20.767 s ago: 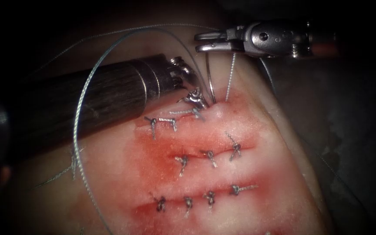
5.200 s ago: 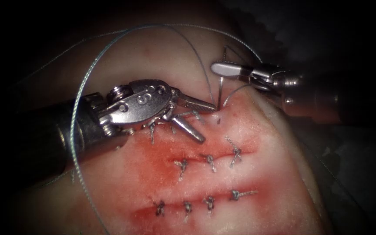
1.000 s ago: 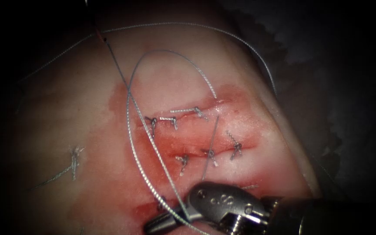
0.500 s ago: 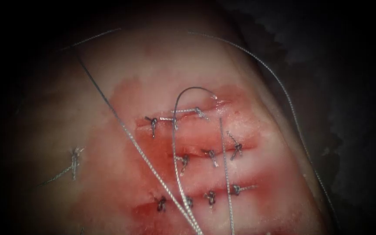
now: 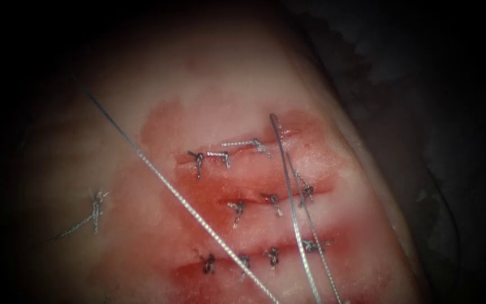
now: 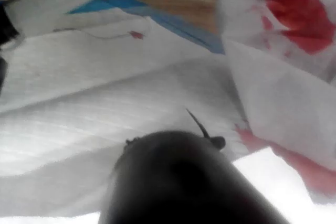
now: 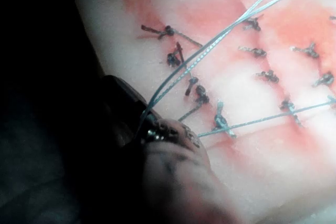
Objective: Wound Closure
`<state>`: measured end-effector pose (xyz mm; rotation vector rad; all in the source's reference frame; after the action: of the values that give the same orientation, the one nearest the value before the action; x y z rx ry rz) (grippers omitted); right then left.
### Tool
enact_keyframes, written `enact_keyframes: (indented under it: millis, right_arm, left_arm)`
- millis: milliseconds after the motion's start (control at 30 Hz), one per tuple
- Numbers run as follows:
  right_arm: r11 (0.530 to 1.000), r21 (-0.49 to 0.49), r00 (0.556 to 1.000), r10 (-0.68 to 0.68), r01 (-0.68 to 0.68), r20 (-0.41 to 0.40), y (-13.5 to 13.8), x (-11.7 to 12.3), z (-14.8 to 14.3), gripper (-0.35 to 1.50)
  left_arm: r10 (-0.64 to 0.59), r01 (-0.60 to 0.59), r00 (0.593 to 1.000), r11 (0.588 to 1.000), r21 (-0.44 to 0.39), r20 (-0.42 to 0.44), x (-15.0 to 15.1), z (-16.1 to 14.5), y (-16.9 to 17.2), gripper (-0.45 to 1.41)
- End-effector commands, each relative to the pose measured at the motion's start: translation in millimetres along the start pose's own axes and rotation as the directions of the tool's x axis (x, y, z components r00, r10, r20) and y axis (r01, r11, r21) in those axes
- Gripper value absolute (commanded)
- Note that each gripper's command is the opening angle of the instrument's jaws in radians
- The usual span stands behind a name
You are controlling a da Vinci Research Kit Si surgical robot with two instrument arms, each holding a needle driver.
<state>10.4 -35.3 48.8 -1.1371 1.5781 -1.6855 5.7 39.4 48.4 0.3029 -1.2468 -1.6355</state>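
Your right end effector (image 7: 149, 129) grips the thin grey thread (image 5: 293, 208); the needle (image 6: 198, 123) shows at your left end effector (image 6: 212, 141), grip unclear.

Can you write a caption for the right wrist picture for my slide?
Right gripper beside the stitched tissue, with thread running from it across the knots.

Surgical training bench: stitched tissue (image 5: 226, 112), white drapes (image 6: 105, 103) stained with red fluid (image 6: 304, 3), wooden benchtop (image 6: 184, 1).
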Motion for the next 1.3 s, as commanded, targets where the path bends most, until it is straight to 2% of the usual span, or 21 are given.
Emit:
enact_keyframes:
  millis: [33, 167, 267, 300, 333, 367, 467, 500, 533, 567, 600, 667, 767, 833, 867, 933, 1033, 1133, 1167, 1233, 1300]
  right_arm:
    - [0.999, 0.035, 1.000, 0.012, -0.012, 0.014, 0.1, 1.2, -1.1, -0.35]
    - [0.998, 0.061, 0.999, 0.022, -0.024, 0.037, 0.4, 1.8, -2.3, -0.35]
    - [0.994, 0.107, 0.998, -0.007, 0.001, 0.055, -0.4, 0.0, -2.4, -0.35]
    - [0.983, 0.180, 0.988, -0.064, 0.039, 0.138, -1.3, -3.1, -2.5, -0.35]
    - [0.974, 0.223, 0.980, -0.089, 0.047, 0.181, -1.7, -4.6, -2.7, -0.35]
    - [0.928, 0.373, 0.937, -0.136, 0.006, 0.323, -2.3, -8.2, -3.2, -0.35]
    - [0.832, 0.537, 0.841, -0.187, -0.140, 0.508, -2.3, -11.4, -4.3, -0.35]
    - [0.823, 0.518, 0.807, -0.135, -0.232, 0.575, -2.3, -11.9, -4.7, -0.35]
    - [0.810, 0.456, 0.743, -0.038, -0.368, 0.668, -2.3, -12.7, -5.5, -0.06]
    - [0.802, 0.433, 0.716, -0.009, -0.412, 0.698, -2.6, -13.1, -5.9, 0.15]
    - [0.797, 0.397, 0.690, 0.034, -0.455, 0.723, -2.8, -13.2, -6.3, 0.27]
    - [0.785, 0.328, 0.639, 0.110, -0.525, 0.761, -3.3, -13.1, -6.8, 0.83]
    - [0.715, 0.189, 0.493, 0.243, -0.673, 0.835, -5.0, -12.9, -6.4, 0.88]
    - [0.678, 0.194, 0.467, 0.245, -0.709, 0.849, -6.3, -13.2, -5.7, 0.91]
    - [0.640, 0.171, 0.426, 0.268, -0.749, 0.864, -7.6, -13.6, -5.0, 0.93]
    - [0.610, 0.125, 0.385, 0.316, -0.783, 0.867, -9.6, -14.0, -3.9, 0.96]
    - [0.559, 0.007, 0.276, 0.398, -0.829, 0.875, -11.3, -14.0, -2.7, 0.99]
    - [0.523, -0.090, 0.190, 0.457, -0.848, 0.869, -12.3, -14.6, -2.6, 0.99]
    - [0.507, -0.166, 0.128, 0.494, -0.846, 0.860, -12.5, -15.2, -3.2, 0.96]
    - [0.471, -0.269, 0.038, 0.545, -0.840, 0.838, -12.6, -16.0, -4.2, 0.96]
    - [0.446, -0.333, -0.017, 0.578, -0.831, 0.816, -12.7, -16.2, -4.9, 0.96]
  left_arm:
    - [0.011, -0.010, 0.999, 1.000, -0.017, 0.033, -3.1, -0.9, 1.2, -0.45]
    - [0.005, -0.003, 0.998, 0.999, -0.042, 0.064, -5.8, -3.6, 3.6, -0.45]
    - [0.007, -0.004, 0.998, 0.999, -0.048, 0.070, -6.0, -4.2, 4.0, -0.45]
    - [-0.009, 0.009, 0.999, 1.000, -0.007, 0.036, -4.9, -3.6, 3.2, -0.45]
    - [-0.022, 0.022, 1.000, 1.000, 0.014, 0.019, -3.9, -3.1, 2.4, -0.45]
    - [-0.041, 0.043, 0.999, 0.997, 0.065, -0.022, -0.8, -1.4, 0.0, -0.45]
    - [-0.060, 0.072, 0.994, 0.987, 0.145, -0.086, 5.3, 1.7, -4.6, -0.45]
    - [-0.072, 0.090, 0.991, 0.981, 0.171, -0.111, 8.0, 2.9, -6.6, -0.45]
    - [-0.084, 0.114, 0.985, 0.972, 0.204, -0.147, 12.1, 4.5, -9.4, -0.45]
    - [-0.081, 0.118, 0.981, 0.969, 0.216, -0.174, 14.0, 5.3, -10.7, -0.45]
    - [-0.075, 0.124, 0.975, 0.965, 0.232, -0.209, 16.3, 6.1, -12.4, -0.45]
    - [-0.067, 0.131, 0.966, 0.959, 0.251, -0.248, 19.0, 7.1, -14.6, -0.45]
    - [-0.084, 0.187, 0.940, 0.938, 0.292, -0.329, 22.4, 8.0, -17.9, -0.45]
    - [-0.081, 0.205, 0.928, 0.927, 0.314, -0.365, 22.7, 7.9, -18.4, -0.45]
    - [-0.086, 0.218, 0.921, 0.923, 0.318, -0.381, 22.6, 7.7, -18.5, -0.45]
    - [-0.113, 0.243, 0.929, 0.904, 0.351, -0.353, 21.5, 7.3, -18.2, -0.45]
    - [-0.172, 0.290, 0.938, 0.865, 0.409, -0.300, 18.6, 6.5, -18.2, -0.45]
    - [-0.238, 0.339, 0.935, 0.819, 0.462, -0.264, 15.3, 5.4, -19.0, -0.45]
    - [-0.271, 0.364, 0.929, 0.797, 0.483, -0.254, 14.1, 4.8, -19.5, -0.45]
    - [-0.289, 0.377, 0.925, 0.783, 0.495, -0.247, 13.3, 4.5, -20.1, -0.45]
    - [-0.301, 0.381, 0.924, 0.774, 0.506, -0.237, 13.3, 4.5, -20.6, -0.45]
